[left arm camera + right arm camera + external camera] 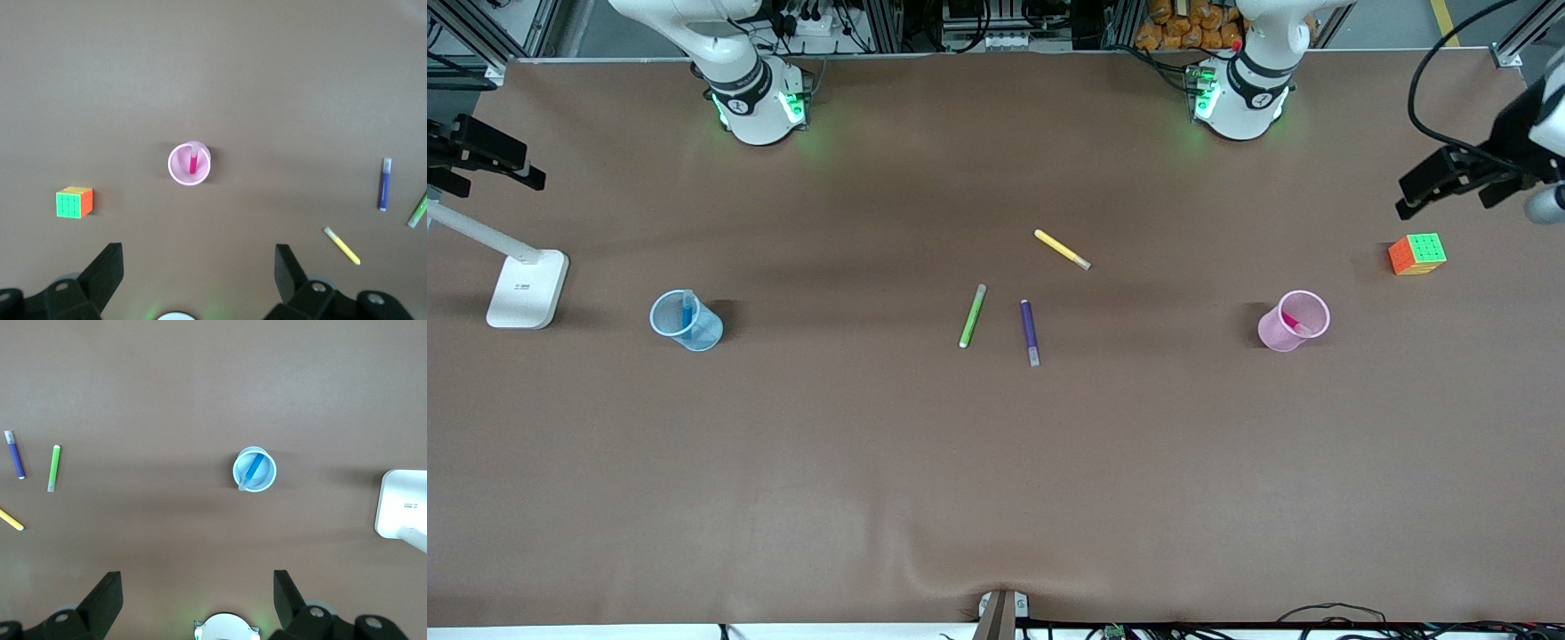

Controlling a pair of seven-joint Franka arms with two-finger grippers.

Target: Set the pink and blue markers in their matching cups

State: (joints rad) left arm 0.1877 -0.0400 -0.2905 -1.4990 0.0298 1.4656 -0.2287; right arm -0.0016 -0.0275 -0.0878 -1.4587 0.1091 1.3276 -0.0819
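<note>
A brown table [996, 462] is carrying everything. Both Franka arms are waiting high above it, their bases standing along the edge farthest from the front camera. The left gripper [199, 267] is hanging high over the table, looking straight down on the pink cup, with its two black fingers [107, 267] standing wide apart and holding nothing. The right gripper [198, 590] is hanging the same way over the blue cup, fingers [105, 592] spread wide and holding nothing.

At the right arm's end of the table a white lamp base [527, 289] is resting, its slanted stem reaching up out of view; a small dark marking is showing on its foot, too small to read. Near the left arm's end a colourful puzzle cube [1416, 254] is sitting with green on top and orange on one side.

The pale blue cup [686, 321] is standing upright between the lamp base and the middle of the table, with the blue marker [252, 468] leaning inside it. The pale pink cup [1294, 321] is standing upright near the cube and nearer to the front camera than it, with the pink marker [193, 162] leaning inside.

In the middle, three markers are lying flat and apart: a green marker [973, 316], a purple marker [1030, 332] just beside it, and a yellow marker [1062, 249] farther from the front camera than both.
</note>
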